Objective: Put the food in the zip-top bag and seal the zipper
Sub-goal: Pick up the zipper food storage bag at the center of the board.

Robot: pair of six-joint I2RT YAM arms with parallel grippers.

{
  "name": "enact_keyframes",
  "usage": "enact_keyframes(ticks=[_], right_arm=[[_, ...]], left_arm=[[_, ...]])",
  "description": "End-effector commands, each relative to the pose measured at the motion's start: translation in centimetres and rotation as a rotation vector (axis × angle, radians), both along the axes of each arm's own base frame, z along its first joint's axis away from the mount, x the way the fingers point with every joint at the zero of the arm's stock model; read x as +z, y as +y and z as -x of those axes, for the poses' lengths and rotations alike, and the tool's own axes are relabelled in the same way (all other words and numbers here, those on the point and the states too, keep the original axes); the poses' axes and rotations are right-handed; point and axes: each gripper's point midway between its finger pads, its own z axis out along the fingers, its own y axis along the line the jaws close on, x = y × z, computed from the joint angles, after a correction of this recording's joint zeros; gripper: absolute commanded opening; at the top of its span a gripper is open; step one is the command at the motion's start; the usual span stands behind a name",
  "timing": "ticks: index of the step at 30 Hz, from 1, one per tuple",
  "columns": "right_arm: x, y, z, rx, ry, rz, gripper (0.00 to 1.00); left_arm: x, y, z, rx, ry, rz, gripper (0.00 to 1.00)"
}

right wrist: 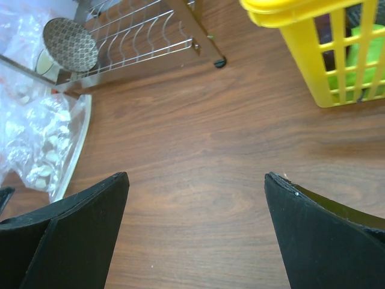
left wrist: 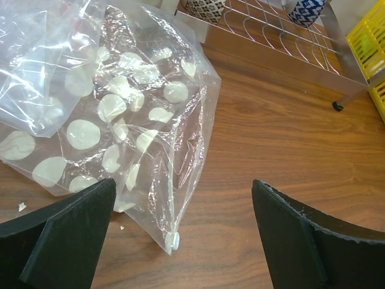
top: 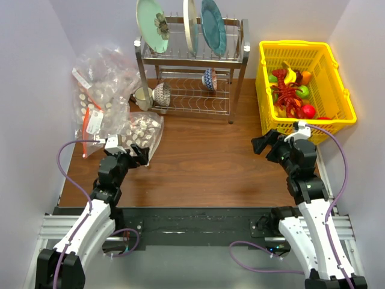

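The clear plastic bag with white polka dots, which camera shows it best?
Left wrist view: the clear polka-dot plastic bag lies close up, with its white slider visible. The top view shows it small and far off; the right wrist view catches only one edge.

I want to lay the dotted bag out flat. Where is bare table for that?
The table is bare across the middle, between the dotted bag and the yellow basket, in front of the dish rack. The back-left corner is crowded with other bags.

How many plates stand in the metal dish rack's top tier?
3: a mint-green floral plate at the left, a pale plate seen edge-on in the middle, a teal plate at the right. Others may hide behind.
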Motion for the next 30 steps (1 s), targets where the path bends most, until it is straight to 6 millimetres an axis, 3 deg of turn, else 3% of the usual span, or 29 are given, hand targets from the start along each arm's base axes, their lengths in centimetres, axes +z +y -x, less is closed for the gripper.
enact_keyframes(ticks=[1,9,10,15,16,18,19,21,22,23,25,26,28,29,30], right_arm=[[-0.8,-1.2,0.0,-0.097,0.018,-0.031,0.99],[-3.4,-1.5,0.6,-0.079,0.057,0.031,0.97],[-4.3,-1.6,0.6,-0.076,0.064,0.048,0.93],[-5.4,-0.7,0.1,-0.037,0.048,0.017,0.93],[-6.8,-0.6,0.1,-0.032,0.083,0.015,0.93],[-7.7,0.4,-0.1,0.027,0.088,0.008,0.91],[-9.2,0.9,0.1,0.062,0.117,0.007,0.82],[-9.3,2.1,-0.3,0.129,0.08,-0.012,0.84],[-10.0,2.1,-0.3,0.127,0.082,-0.013,0.91],[-10.2,1.9,-0.3,0.116,0.087,-0.012,0.91],[-9.9,1.8,-0.4,0.116,0.078,-0.008,0.91],[-9.7,1.8,-0.5,0.112,0.063,-0.007,0.91],[-9.8,1.6,-0.4,0.101,0.059,-0.006,0.91],[-9.7,1.6,-0.4,0.101,0.056,-0.006,0.91],[-9.8,1.6,-0.3,0.101,0.054,-0.005,0.9]], left_arm=[[1.6,-0.6,-0.3,-0.04,-0.072,-0.003,1.0],[2.2,-2.1,-0.1,-0.133,-0.113,-0.007,1.0],[2.1,-2.1,-0.1,-0.136,-0.114,-0.011,1.0],[1.5,-1.7,-0.7,-0.106,-0.081,-0.038,1.0],[1.9,-2.1,-0.9,-0.114,-0.083,-0.045,1.0],[1.8,-2.2,-1.6,-0.096,-0.055,-0.065,1.0],[1.8,-3.0,-1.6,-0.111,-0.048,-0.073,1.0],[1.9,-2.6,-2.4,-0.046,-0.024,-0.123,1.0],[2.0,-3.6,-2.4,-0.06,-0.017,-0.141,0.99],[1.4,-3.8,-2.7,-0.052,0.013,-0.172,0.98],[2.2,-4.1,-3.5,-0.011,0.027,-0.212,0.96],[0.9,-4.1,-3.8,-0.005,0.08,-0.256,0.95],[1.8,-4.3,-5.0,0.034,0.083,-0.297,0.93],[0.4,-4.2,-5.3,0.033,0.133,-0.35,0.92],[1.3,-4.2,-6.2,0.056,0.128,-0.37,0.91]])
